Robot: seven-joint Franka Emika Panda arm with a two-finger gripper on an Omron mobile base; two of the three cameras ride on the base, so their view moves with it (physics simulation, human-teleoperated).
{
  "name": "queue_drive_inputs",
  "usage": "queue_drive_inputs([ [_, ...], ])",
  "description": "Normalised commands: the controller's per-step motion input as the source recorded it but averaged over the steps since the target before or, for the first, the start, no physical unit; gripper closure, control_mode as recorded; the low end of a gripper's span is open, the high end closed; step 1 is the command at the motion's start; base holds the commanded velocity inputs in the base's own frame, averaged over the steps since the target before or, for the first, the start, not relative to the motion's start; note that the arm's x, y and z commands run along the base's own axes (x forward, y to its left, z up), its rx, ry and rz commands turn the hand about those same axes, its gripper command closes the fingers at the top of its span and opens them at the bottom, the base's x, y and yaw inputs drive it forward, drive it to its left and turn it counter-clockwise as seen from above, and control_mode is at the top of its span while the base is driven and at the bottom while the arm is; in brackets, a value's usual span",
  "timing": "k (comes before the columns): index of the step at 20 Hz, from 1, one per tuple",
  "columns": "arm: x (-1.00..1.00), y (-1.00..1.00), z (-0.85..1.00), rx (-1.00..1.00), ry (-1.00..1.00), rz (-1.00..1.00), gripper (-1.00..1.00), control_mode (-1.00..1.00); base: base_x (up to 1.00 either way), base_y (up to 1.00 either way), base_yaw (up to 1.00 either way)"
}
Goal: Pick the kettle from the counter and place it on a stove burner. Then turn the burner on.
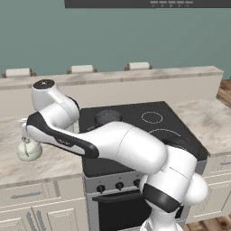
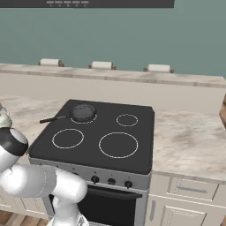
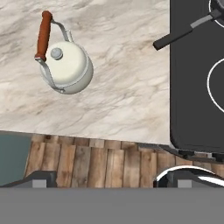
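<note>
Wooden floor [image 3: 87, 164] below, veined marble counter [image 3: 122, 78], squat glossy cream kettle [image 3: 65, 65] resting free, gripper state unclear

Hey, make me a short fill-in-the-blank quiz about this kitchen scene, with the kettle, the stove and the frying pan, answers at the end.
1. The kettle stands on the ____, not on the stove.
2. The kettle's handle bar is reddish-____.
3. The frying pan sits on a ____ burner of the stove.
4. The stove's knobs sit in a row on its ____ panel.

Missing words: counter; brown; back; front
</note>
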Motion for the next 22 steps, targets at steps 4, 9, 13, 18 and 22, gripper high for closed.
queue_drive_inputs([
  [4,0.01,0.11,-0.19,0.0,0.0,0.0,-1.0,-1.0,0.0,0.0,0.0],
  [9,0.1,0.23,-0.21,0.0,0.0,-0.03,-1.0,-1.0,0.0,0.0,0.0],
  [13,0.18,0.27,-0.1,0.0,0.0,-0.03,-1.0,-1.0,0.0,0.0,0.0],
  [18,0.24,0.24,-0.06,0.03,0.02,-0.01,-1.0,-1.0,0.0,0.0,0.0],
  [22,0.26,0.3,-0.06,0.03,0.04,0.0,-1.0,-1.0,0.0,0.0,0.0],
])
